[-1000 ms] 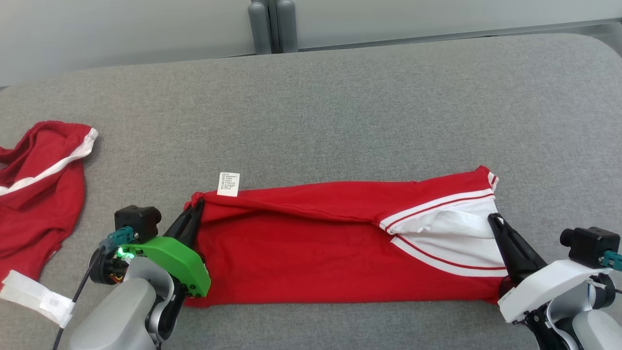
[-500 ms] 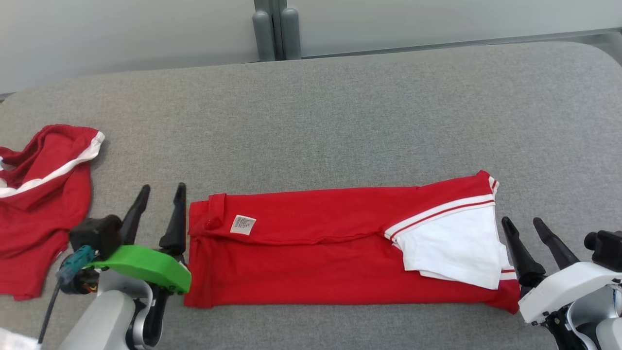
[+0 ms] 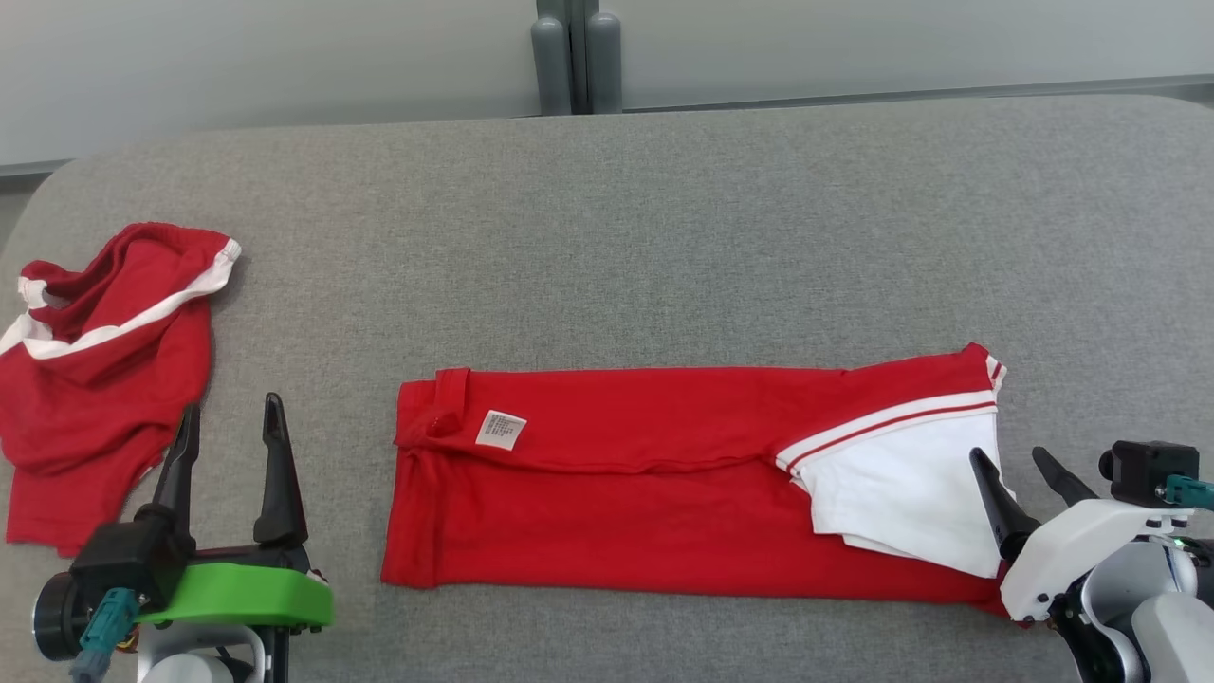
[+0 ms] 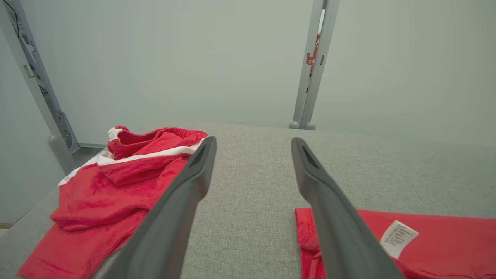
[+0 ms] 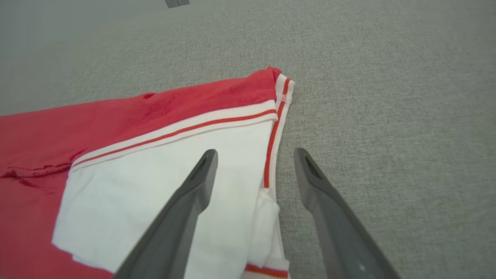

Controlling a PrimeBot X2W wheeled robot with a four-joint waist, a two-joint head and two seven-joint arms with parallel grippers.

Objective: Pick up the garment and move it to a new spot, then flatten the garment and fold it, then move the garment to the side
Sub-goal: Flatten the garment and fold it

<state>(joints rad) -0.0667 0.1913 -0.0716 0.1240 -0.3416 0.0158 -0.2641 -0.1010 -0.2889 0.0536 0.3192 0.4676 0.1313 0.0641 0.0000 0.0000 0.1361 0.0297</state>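
Though folded, garment (image 3: 664,493) by splayed right pincer (image 3: 1005,453).

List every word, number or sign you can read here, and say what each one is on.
White tag on the folded red garment: several lines of small print, too small to read.
Red sign on the grey post: dark marks, too blurred to read.
No text here is clear enough to quote.
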